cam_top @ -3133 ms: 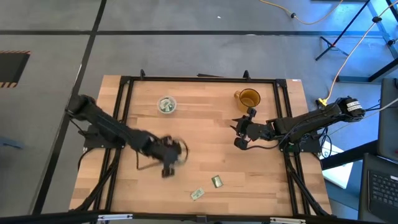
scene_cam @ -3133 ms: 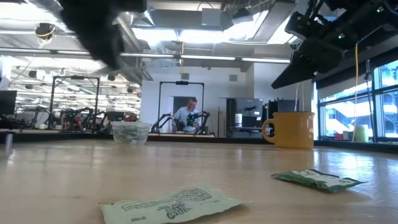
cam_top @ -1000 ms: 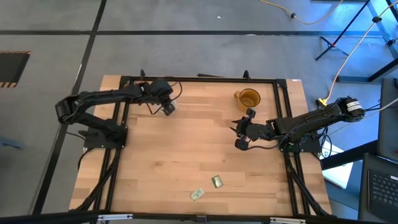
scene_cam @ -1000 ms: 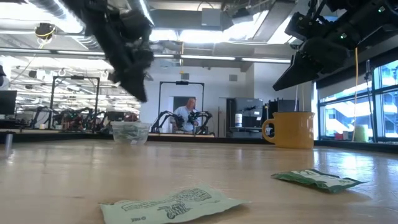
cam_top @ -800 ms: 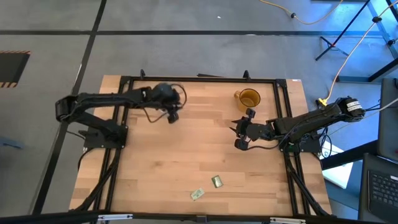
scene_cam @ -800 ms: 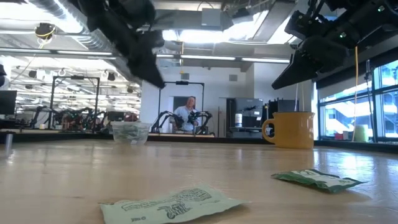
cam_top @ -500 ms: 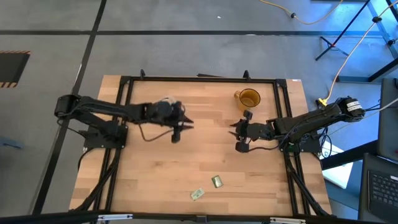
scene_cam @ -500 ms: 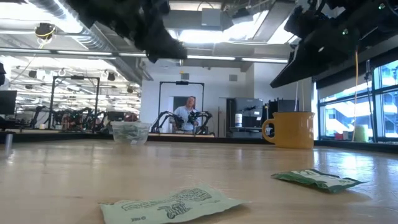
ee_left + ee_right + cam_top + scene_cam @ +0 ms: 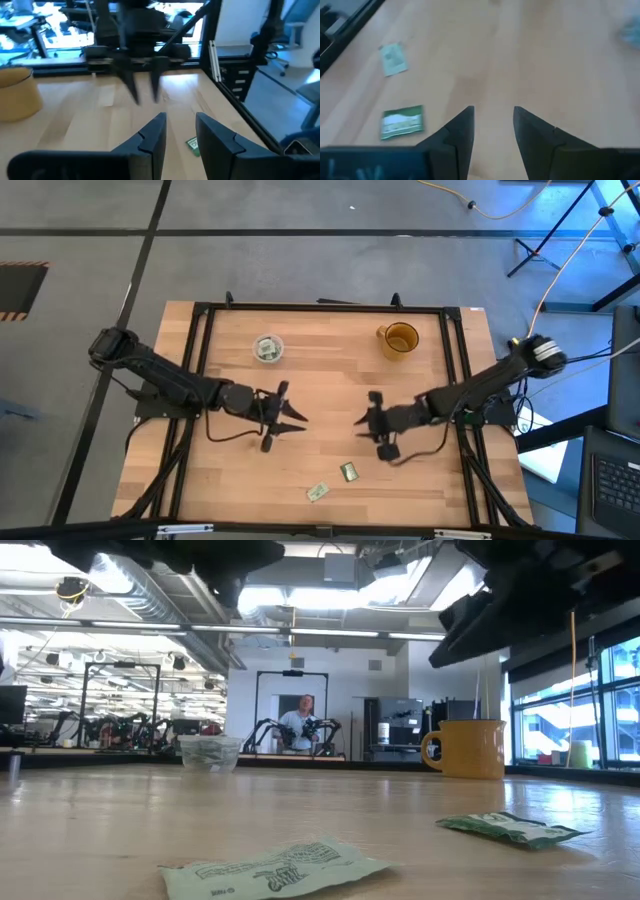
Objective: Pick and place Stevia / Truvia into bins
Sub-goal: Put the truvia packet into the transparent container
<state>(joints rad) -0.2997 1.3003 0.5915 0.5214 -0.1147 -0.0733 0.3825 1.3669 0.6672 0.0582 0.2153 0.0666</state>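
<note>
The left gripper [image 9: 288,416] hangs over the middle of the table [image 9: 320,470], a little to the left, and its fingers [image 9: 155,135] stand apart with nothing between them. The right gripper [image 9: 366,423] faces it from the right side, also over the middle, and its fingers [image 9: 461,130] are parted and empty too. The two grippers point toward each other with bare wood between them.

Two sachets lie flat at the near edge. One sachet [image 9: 349,472] is just near of the right gripper, and the other sachet [image 9: 317,493] lies nearer still and a little left. They are close but apart.

At the far left stands the clear cup [image 9: 267,348] with green sachets inside. At the far right stands the amber mug [image 9: 400,339], its handle to the left.
</note>
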